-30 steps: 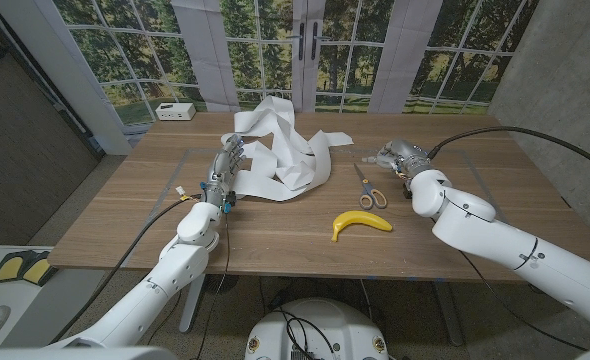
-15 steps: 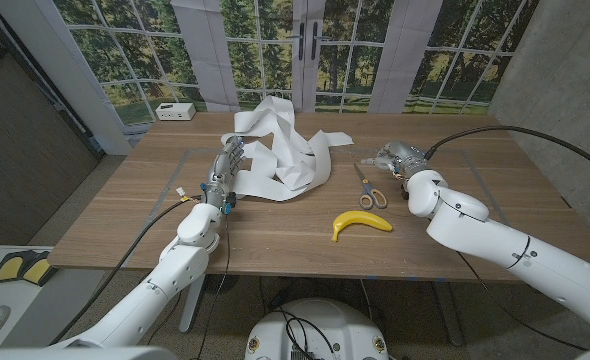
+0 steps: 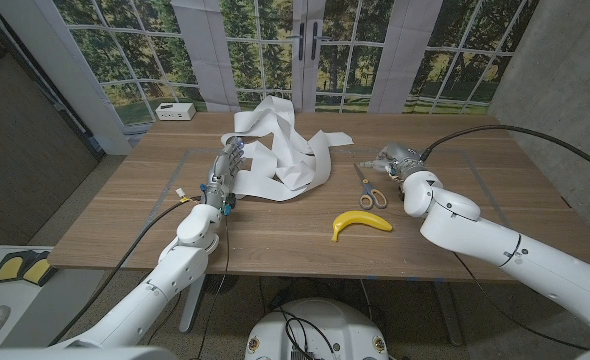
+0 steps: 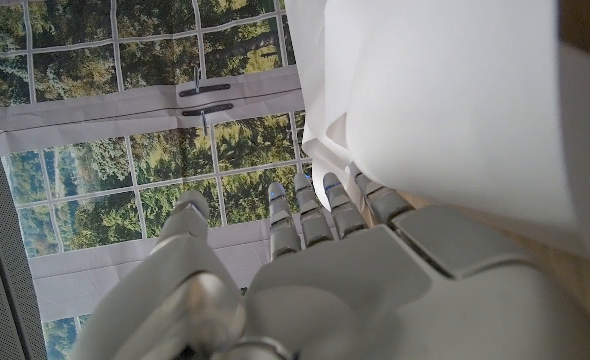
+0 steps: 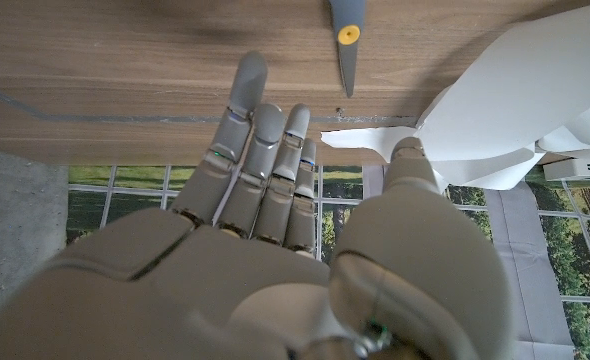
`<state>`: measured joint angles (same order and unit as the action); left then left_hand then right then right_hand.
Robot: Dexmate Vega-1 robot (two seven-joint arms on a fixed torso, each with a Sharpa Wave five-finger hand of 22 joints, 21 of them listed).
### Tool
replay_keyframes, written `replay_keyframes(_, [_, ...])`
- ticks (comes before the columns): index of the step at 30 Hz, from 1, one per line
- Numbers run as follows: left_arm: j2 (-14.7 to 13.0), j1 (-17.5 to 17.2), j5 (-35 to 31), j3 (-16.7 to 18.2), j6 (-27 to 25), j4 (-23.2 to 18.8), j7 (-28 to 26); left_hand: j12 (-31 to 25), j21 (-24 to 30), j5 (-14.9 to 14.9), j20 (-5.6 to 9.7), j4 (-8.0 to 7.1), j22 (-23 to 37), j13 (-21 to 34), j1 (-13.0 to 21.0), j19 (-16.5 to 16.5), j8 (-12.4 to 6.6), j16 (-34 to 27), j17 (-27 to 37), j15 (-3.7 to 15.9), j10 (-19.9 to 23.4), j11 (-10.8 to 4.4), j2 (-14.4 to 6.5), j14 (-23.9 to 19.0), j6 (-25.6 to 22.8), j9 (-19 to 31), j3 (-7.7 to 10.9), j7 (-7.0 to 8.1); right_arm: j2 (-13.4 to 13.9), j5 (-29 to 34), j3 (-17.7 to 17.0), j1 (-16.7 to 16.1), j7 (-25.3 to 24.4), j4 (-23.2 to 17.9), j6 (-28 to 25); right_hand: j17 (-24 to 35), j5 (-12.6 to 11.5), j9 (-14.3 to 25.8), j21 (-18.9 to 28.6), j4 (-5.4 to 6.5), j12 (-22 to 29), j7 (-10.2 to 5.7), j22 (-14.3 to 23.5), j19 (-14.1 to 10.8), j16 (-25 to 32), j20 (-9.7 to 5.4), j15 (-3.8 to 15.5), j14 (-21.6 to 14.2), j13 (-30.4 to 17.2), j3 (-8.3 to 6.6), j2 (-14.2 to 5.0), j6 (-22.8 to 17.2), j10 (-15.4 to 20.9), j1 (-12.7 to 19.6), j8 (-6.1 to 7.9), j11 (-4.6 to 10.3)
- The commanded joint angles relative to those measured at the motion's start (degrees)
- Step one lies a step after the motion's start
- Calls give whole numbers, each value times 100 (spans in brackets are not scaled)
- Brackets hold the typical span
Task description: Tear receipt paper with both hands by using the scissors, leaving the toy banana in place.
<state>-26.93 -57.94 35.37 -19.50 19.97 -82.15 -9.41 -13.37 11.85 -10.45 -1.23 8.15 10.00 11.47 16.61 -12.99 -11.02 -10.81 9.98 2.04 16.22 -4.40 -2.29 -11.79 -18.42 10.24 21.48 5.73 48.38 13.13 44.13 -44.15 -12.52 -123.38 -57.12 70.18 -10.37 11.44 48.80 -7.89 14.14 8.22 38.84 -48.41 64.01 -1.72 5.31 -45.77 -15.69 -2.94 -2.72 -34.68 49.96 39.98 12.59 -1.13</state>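
The crumpled white receipt paper [image 3: 287, 150] lies in loose folds at the table's far middle. My left hand [image 3: 226, 167] stands against its left edge with fingers stretched out and holds nothing; in the left wrist view the paper [image 4: 445, 110] rises just beside the fingers [image 4: 320, 205]. The scissors [image 3: 368, 188], grey blades and yellow-and-grey handles, lie right of the paper. My right hand [image 3: 395, 162] hovers just right of them, fingers straight and empty. The right wrist view shows its fingers [image 5: 260, 150] near the scissors' blades [image 5: 346, 40] and a paper [image 5: 495, 100] corner. The toy banana [image 3: 360, 223] lies nearer me.
A small white box [image 3: 175, 111] sits on the table's far left corner. The wooden table [image 3: 125, 215] runs bare toward its front edge on both sides. Large windows stand behind the table.
My right arm has edged a little down, bringing the right hand slightly closer to the table. The left hand, paper, scissors and banana have not moved.
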Motion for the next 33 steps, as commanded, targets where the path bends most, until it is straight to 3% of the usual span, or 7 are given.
replay_keyframes(1, [21,27,37,-2,56,71,78,3,-15,0,10,-13,12,15,-43,-34,1,11,15,304,25,-18,-10,-60,-3,22,42,-25,-85,203,327,194,1,52,-350,27,-1,-2,35,6,-61,60,21,96,32,58,676,-3,20,-9,60,25,-30,16,-31,-36])
replay_keyframes(14, [14,77,46,-2,58,98,123,10,-22,1,15,-12,13,16,-50,-38,4,15,15,307,31,-13,-10,-53,-6,22,43,-25,-95,422,664,417,57,154,-541,41,-3,-7,53,-14,-102,32,-34,88,56,40,686,42,60,-48,30,26,1,77,-39,-16])
replay_keyframes(33, [-3,40,10,8,24,12,30,17,-31,1,18,-9,13,17,-55,-41,9,15,14,321,43,-18,-13,-62,-7,22,49,-33,-130,539,853,557,205,353,-514,38,5,-12,64,-2,-160,27,-98,111,73,30,682,84,103,-68,8,55,-14,79,-58,-18])
